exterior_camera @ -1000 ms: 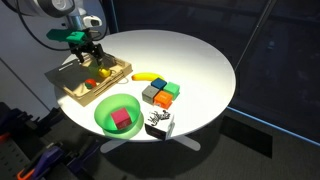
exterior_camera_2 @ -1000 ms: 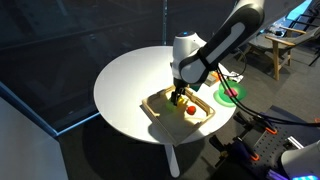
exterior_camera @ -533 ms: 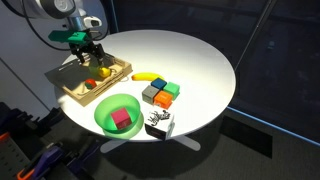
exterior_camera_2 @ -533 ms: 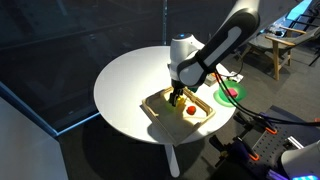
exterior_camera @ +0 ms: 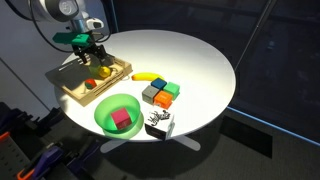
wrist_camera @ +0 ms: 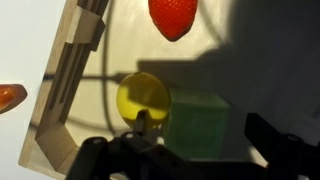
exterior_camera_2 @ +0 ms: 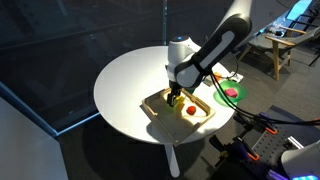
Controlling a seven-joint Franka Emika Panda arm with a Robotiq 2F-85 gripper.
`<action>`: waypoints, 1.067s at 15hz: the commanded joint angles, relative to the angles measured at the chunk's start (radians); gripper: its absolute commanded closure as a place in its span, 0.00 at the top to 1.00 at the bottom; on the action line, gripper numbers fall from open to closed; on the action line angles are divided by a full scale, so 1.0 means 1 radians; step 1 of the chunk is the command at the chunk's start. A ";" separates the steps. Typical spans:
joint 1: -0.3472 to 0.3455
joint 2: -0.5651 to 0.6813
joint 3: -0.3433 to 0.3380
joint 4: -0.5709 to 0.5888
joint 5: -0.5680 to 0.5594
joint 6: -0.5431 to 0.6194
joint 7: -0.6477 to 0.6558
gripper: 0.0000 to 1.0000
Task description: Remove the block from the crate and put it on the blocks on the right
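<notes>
The lime block [wrist_camera: 203, 108] lies in the light wood crate [exterior_camera: 72, 92], which also shows in an exterior view [exterior_camera_2: 160, 107]. In the wrist view it sits next to a yellow ball [wrist_camera: 140, 97]. My gripper [wrist_camera: 205, 128] is open, with one finger on each side of the block. In both exterior views the gripper [exterior_camera: 93, 58] [exterior_camera_2: 176, 94] hangs low over the crate and partly hides the block. The blocks, a cluster of orange, green and grey cubes [exterior_camera: 160, 93], sit near the table's middle.
A red strawberry [wrist_camera: 173, 16] lies in the crate too. A banana [exterior_camera: 148, 77] lies beside the cluster. A green bowl [exterior_camera: 106, 122] holds a pink cube [exterior_camera: 121, 119]. A black-and-white patterned box [exterior_camera: 160, 125] stands at the table's edge.
The arm has shifted slightly above the crate. The gripper stays low over the block.
</notes>
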 commanded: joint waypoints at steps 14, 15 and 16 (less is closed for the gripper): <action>0.035 0.046 -0.013 0.060 -0.032 0.001 0.024 1.00; 0.034 0.047 -0.014 0.061 -0.032 0.001 0.024 1.00; 0.034 0.049 -0.015 0.061 -0.032 0.000 0.024 1.00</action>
